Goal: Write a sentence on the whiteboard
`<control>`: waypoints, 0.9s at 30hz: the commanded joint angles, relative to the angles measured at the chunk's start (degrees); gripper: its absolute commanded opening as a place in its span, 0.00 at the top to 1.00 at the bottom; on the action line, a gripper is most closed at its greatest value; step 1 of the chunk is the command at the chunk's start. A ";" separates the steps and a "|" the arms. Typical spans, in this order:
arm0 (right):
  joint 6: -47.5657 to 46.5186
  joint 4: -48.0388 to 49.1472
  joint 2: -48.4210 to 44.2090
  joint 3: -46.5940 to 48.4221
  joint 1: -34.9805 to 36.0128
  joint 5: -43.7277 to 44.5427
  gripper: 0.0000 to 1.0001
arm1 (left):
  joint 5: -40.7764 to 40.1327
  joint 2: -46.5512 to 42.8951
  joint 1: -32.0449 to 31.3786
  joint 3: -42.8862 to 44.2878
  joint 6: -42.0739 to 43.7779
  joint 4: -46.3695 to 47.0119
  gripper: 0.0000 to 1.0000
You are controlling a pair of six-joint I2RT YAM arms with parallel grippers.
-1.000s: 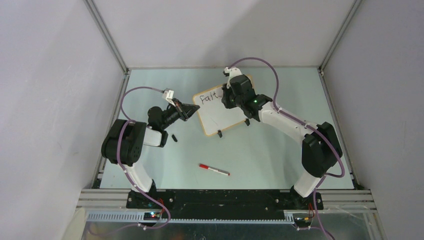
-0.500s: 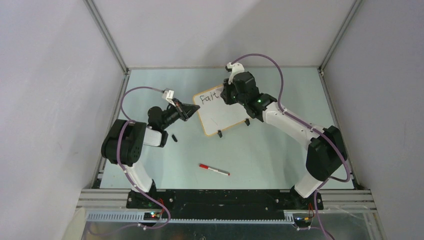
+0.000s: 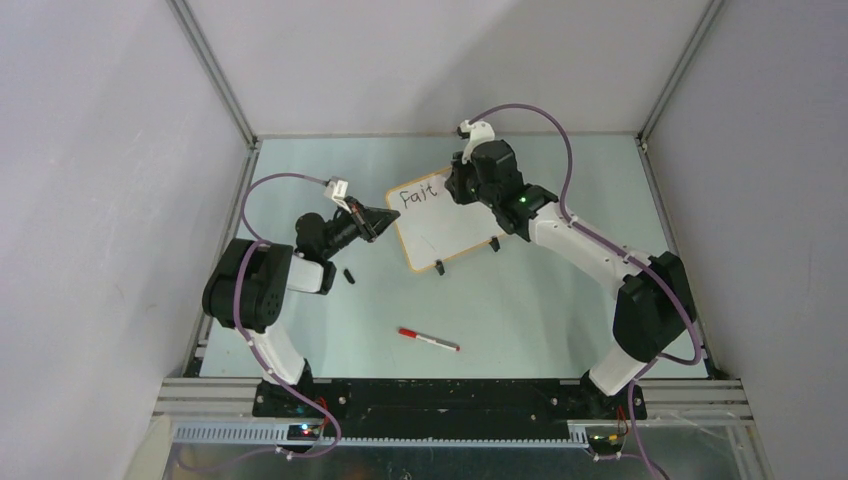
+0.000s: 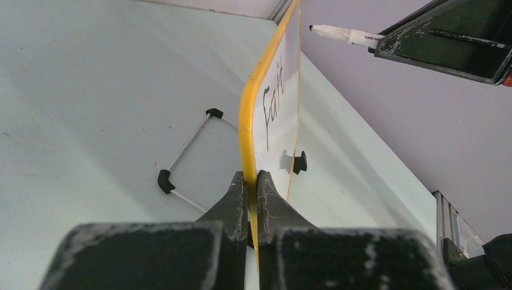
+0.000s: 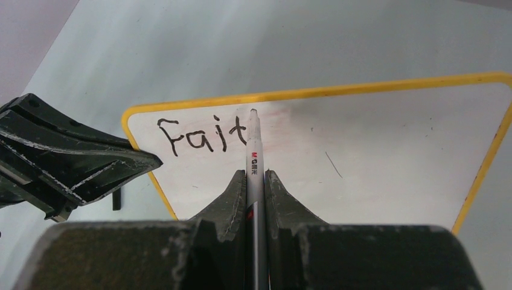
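Pinching the whiteboard [image 3: 450, 225] by its yellow frame, our left fingers [image 4: 240, 188] hold it on the table [image 3: 520, 300]. Our right fingers [image 5: 236, 186] clamp a white marker [image 5: 253, 142], its tip at the board beside the sentence [image 5: 202, 136], which reads "Fait".

Pen [image 3: 428, 340] lies before whiteboard [image 3: 447, 236].

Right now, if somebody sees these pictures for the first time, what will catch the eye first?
The small white board with a thin orange-yellow frame sits near the centre of the top view, bearing the black handwritten letters "Fait" at its upper left. The right end effector grips a white marker pen whose tip is beside the last letter, while the left end effector clamps the board's left edge.
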 commanded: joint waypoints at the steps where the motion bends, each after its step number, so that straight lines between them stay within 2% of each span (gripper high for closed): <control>1: -0.13 2.33 -0.59 0.17 -0.57 0.06 1.00 | -0.03 -1.23 -0.60 0.26 5.55 -1.17 1.00; 27: 0.39 1.70 2.39 1.63 -0.60 -1.13 1.00 | -0.01 -1.35 -0.59 0.09 5.48 -1.05 1.00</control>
